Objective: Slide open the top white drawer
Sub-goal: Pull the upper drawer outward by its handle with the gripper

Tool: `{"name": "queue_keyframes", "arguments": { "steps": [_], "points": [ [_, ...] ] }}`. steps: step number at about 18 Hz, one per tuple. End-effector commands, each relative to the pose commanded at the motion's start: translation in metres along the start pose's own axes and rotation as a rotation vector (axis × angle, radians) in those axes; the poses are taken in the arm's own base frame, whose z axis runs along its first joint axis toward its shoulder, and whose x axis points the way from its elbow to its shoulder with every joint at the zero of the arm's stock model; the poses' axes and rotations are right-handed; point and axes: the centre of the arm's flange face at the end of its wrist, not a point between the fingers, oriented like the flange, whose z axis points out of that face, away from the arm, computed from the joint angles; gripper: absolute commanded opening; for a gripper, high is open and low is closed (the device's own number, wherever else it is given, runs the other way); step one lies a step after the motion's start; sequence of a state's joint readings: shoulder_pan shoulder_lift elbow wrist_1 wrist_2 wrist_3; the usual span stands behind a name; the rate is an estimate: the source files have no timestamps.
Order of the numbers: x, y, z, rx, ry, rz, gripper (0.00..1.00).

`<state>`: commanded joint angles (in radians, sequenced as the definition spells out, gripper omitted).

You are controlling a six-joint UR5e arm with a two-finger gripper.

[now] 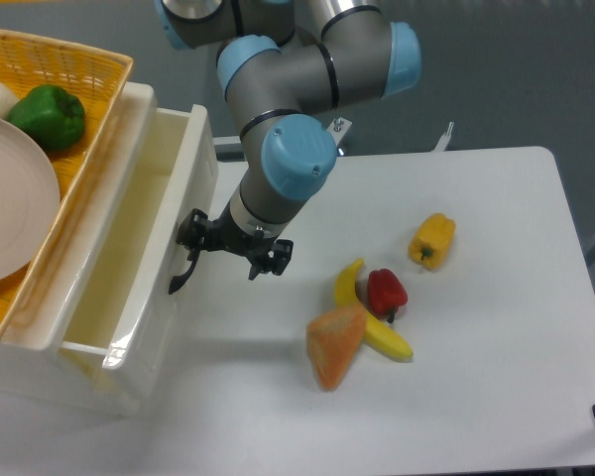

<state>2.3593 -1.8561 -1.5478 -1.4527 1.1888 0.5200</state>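
The top white drawer [129, 268] stood partly pulled out of the cabinet at the table's left edge, below the yellow wicker basket [79, 79]. The gripper [230, 253] sat at the drawer's curved black handle [183, 273], one finger seemingly hooked behind it; the fingers were apart. If the hooked finger slipped off the handle, the pull would likely fail. The banana [369, 317] and red pepper [386, 291] lay close together.
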Motion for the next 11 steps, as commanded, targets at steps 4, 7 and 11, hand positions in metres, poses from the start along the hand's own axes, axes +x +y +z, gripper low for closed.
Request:
{"name": "queue_keyframes", "arguments": {
  "steps": [4, 7, 11],
  "points": [
    [-0.0005, -0.0006, -0.0001, 0.000, -0.002, 0.001, 1.00],
    [-0.0033, -0.0022, -0.0004, -0.007, -0.019, 0.001, 1.00],
    [-0.0084, -0.0015, 0.0009, -0.033, -0.052, -0.001, 1.00]
  ]
}}
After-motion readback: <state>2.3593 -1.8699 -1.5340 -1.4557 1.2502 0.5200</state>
